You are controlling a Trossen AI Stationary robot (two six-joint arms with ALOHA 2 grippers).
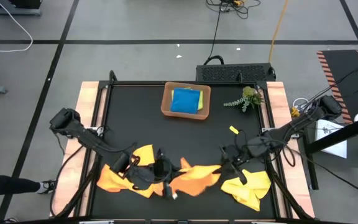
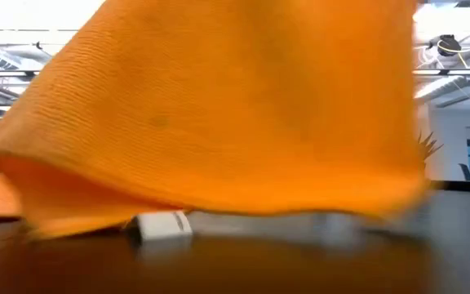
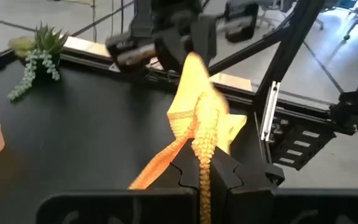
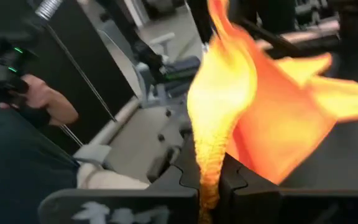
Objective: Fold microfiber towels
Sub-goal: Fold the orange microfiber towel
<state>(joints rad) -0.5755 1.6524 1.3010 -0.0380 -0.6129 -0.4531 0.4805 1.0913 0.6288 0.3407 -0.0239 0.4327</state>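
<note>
An orange microfiber towel (image 1: 196, 177) hangs bunched between my two grippers near the table's front edge, and it fills the low view (image 2: 219, 114). My left gripper (image 1: 166, 171) is shut on its left end and my right gripper (image 1: 226, 165) on its right end. A second orange towel (image 1: 120, 174) lies flat on the table under my left arm. A crumpled yellow towel (image 1: 248, 188) lies at the front right. Blue and lime green towels (image 1: 186, 101) rest in the brown tray (image 1: 166, 102). My left gripper pinches a bunched, rope-like edge of the orange towel (image 3: 202, 146) between its two fingers, coming nearly level from the table's left. The cloth runs from them, drawn out, to the other gripper. How many layers it holds I cannot tell. My right gripper pinches the gathered far end of the same towel (image 4: 209, 155) between its two fingers, nearly level, from the table's right. The cloth fans out beyond the fingers (image 4: 272, 118) and hangs below them. Its lower edge (image 2: 72, 216) sags close to the table.
A small green plant sprig (image 1: 246, 99) lies at the back right beside the tray. A small yellow scrap (image 1: 234, 129) lies right of centre. The table's middle (image 1: 160, 137) is bare black. A person's hand (image 4: 45, 99) shows beyond the table in the right wrist view.
</note>
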